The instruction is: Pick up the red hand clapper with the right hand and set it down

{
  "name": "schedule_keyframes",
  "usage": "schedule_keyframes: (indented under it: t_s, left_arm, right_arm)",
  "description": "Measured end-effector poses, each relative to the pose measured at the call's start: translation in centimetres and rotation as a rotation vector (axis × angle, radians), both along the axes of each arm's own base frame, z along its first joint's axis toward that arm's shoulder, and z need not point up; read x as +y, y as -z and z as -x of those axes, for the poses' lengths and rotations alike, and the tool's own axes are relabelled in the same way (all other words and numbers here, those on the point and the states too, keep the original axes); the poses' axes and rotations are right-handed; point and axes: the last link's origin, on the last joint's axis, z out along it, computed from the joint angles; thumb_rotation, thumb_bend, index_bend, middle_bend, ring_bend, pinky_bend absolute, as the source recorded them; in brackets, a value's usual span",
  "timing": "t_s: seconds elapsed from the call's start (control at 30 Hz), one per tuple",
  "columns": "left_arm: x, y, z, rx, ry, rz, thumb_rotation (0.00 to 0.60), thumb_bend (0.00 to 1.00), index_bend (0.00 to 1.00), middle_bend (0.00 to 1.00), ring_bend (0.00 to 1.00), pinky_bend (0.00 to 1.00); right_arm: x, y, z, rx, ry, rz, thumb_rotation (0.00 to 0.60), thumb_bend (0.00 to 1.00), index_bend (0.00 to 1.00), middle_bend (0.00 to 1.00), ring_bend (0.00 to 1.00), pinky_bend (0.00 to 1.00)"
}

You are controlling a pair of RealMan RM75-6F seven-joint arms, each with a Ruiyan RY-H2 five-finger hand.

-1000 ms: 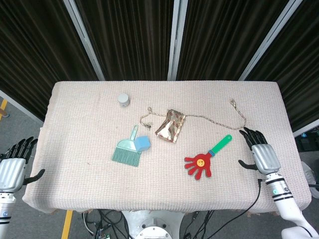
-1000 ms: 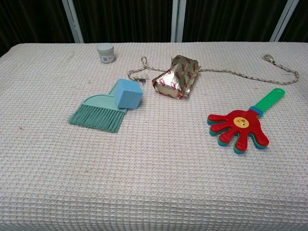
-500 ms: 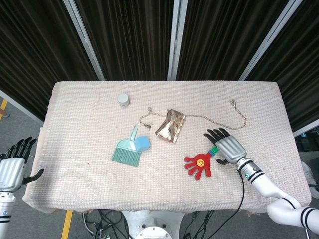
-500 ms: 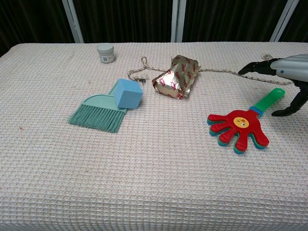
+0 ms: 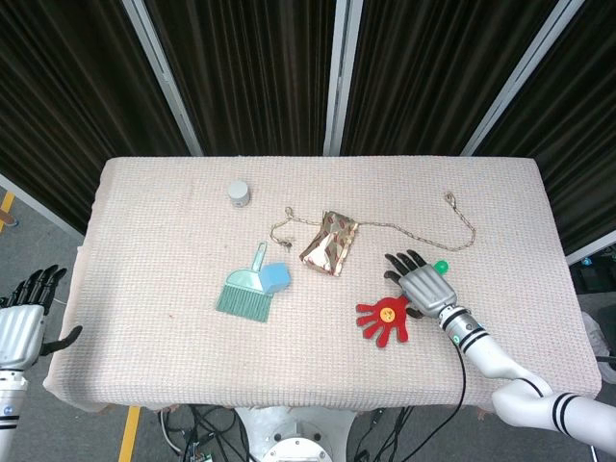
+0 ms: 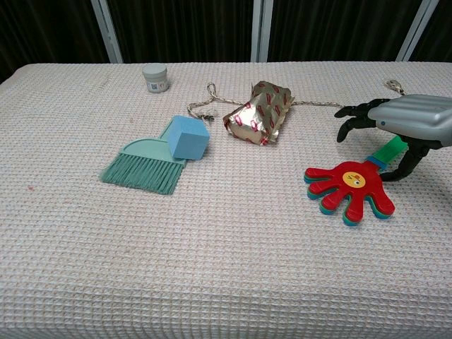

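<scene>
Nearest you, your left hand (image 5: 19, 327) hangs off the near left corner of the table (image 5: 144, 375), fingers apart and holding nothing; it shows only in the head view.

The red hand clapper (image 6: 351, 186) lies flat on the cloth on your right side, its red palm and fingers toward you and its green handle (image 6: 388, 151) running away to the far right; a yellow round face sits on the palm, and no writing can be read on it. Your right hand (image 6: 406, 120) is over that handle, fingers spread wide and curved downward; in the chest view the fingertips reach down on the far side of the handle and the thumb comes down on its near side, but you cannot tell whether any of them touches it; the clapper is still on the table, not lifted. In the head view your right hand (image 5: 420, 285) covers most of the handle, leaving only its green tip showing past the fingers.

Further left lie a teal brush (image 6: 144, 165) and a blue block (image 6: 188, 137), touching each other; beyond them a crumpled gold foil packet (image 6: 258, 113) with red marks too small to read; a thin rope (image 5: 423, 231) trails behind it; farthest back stands a small grey jar (image 6: 155, 78), its label illegible.
</scene>
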Motion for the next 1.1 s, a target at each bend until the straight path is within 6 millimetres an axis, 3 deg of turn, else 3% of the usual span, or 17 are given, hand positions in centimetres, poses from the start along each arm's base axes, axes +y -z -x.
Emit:
schedule_keyframes:
  t_s: [0.73,1.1]
  left_arm:
    - [-0.16,0.11,0.36,-0.004,-0.015,0.005,0.6,0.21,0.07,0.03,0.0,0.11]
    - [-0.2,0.09,0.44,-0.011,-0.016,0.005,0.6,0.21,0.07,0.03,0.0,0.11]
  right_arm:
    - [0.49,0.59,-0.04,-0.02,0.008,-0.026,0.6,0.2,0.51,0.0,0.0,0.0]
    - [0.68,0.51,-0.31,-0.104,0.033,-0.034,0.6,0.29,0.76,0.15,0.0,0.0]
